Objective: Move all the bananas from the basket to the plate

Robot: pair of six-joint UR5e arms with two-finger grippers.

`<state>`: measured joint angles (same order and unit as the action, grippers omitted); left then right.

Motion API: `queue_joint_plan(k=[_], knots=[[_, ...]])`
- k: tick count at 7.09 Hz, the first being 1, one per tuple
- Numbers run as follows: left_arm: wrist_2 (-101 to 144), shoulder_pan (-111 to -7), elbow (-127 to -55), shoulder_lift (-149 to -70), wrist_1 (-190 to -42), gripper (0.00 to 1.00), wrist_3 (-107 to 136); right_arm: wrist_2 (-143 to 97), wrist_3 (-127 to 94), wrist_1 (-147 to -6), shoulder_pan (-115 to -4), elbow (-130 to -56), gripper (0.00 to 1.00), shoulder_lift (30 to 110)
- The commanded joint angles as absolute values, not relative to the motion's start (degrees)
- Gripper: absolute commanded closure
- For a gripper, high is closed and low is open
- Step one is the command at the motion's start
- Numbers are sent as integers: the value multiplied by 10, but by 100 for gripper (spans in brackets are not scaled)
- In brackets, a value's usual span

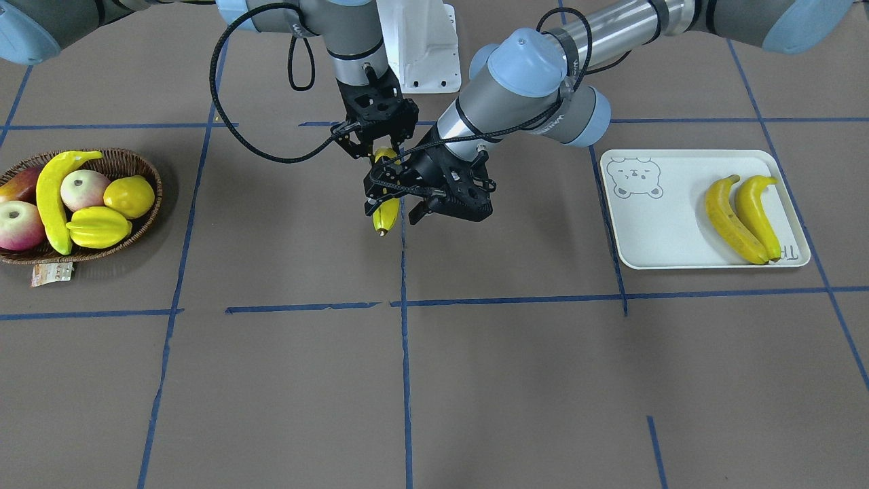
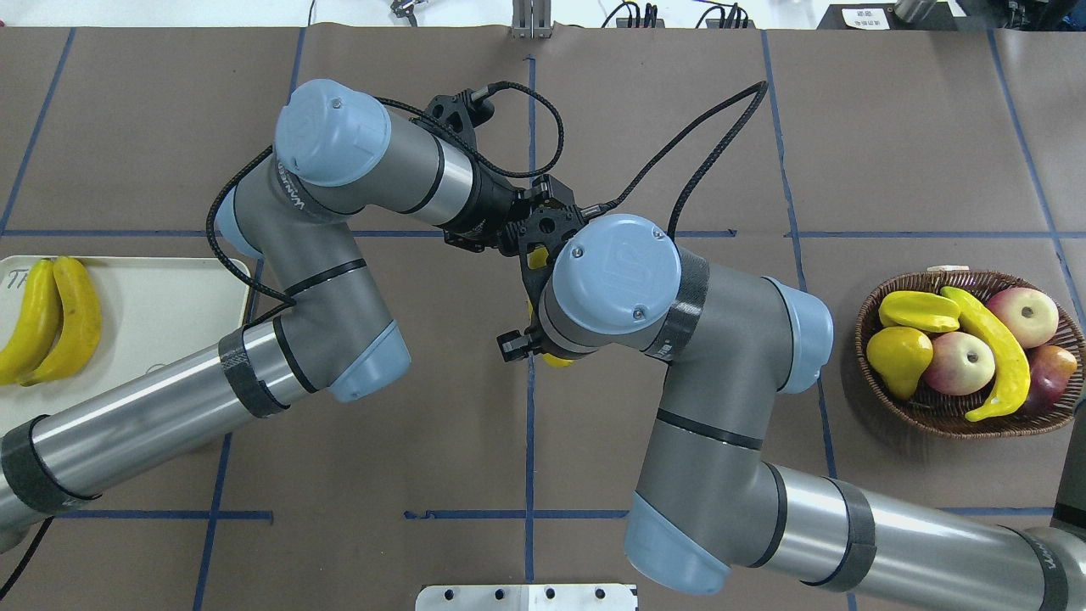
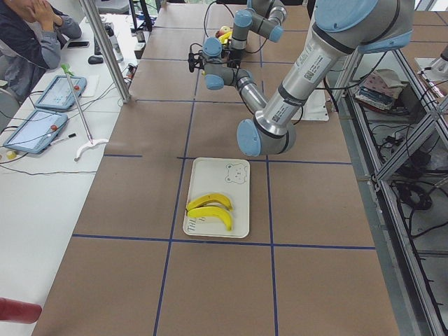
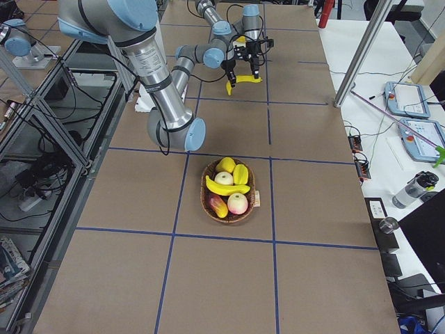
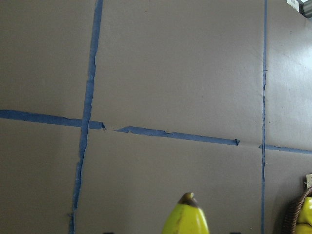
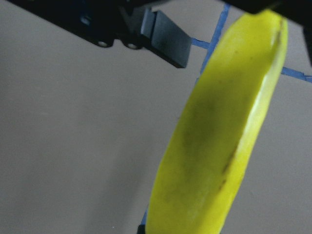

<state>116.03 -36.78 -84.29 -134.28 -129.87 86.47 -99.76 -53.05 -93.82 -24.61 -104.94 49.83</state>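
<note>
A: Where do we find the fruit that is out of the basket?

B: We see one long, curved, glossy yellow banana (image 1: 385, 212) held level in the air over the middle of the brown paper-covered table (image 1: 516, 380). It is near a blue tape line (image 1: 405, 353), between the two arms.

A: Which arm has it?

B: The right gripper (image 1: 377, 151) points straight down, and we see it clamped on one end of the banana. The left gripper (image 1: 397, 202) sits side-on at the banana's middle, its fingers apart, one on each side. In the right wrist view we see one black finger pad (image 6: 168, 41) just beside the yellow skin, with a strip of table showing between them.

A: And the others?

B: Two bananas (image 1: 730, 221) lie side by side, touching, at the lettered end of the flat rectangular off-white plate (image 1: 652, 231) with its grey bear-face drawing. They are well apart from both grippers.

A: What about the shallow oval basket of dark brown wicker (image 1: 139, 231)?

B: We count one basket banana (image 1: 51, 204) there, lying across the other fruit. With it are a ridged yellow starfruit (image 1: 98, 226), a round yellow lemon-like fruit (image 1: 129, 195) and rosy apples (image 1: 83, 189). A small paper tag (image 1: 51, 274) sticks out at the rim.
</note>
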Motion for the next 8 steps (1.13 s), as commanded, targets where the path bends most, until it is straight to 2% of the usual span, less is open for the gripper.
queue_joint_plan(k=[1,4,5,6,7,8], knots=[[1161,-367,-843,-1345,-1299,27,865,-998,-527,-937,-246,-1049,88,498],[1161,-362,-843,-1345,-1299,67,865,-998,-526,-937,-247,-1050,88,498],[1161,-362,-845,-1344,-1299,86,865,-998,-526,-936,-247,-1050,86,498],[1161,-362,-845,-1343,-1299,99,864,-998,-527,-936,-248,-1049,72,499],[1161,-362,-847,-1342,-1299,100,861,-998,-534,-934,-248,-1050,5,499],[1161,-363,-848,-1341,-1298,100,859,-998,-539,-936,-249,-1051,0,500]])
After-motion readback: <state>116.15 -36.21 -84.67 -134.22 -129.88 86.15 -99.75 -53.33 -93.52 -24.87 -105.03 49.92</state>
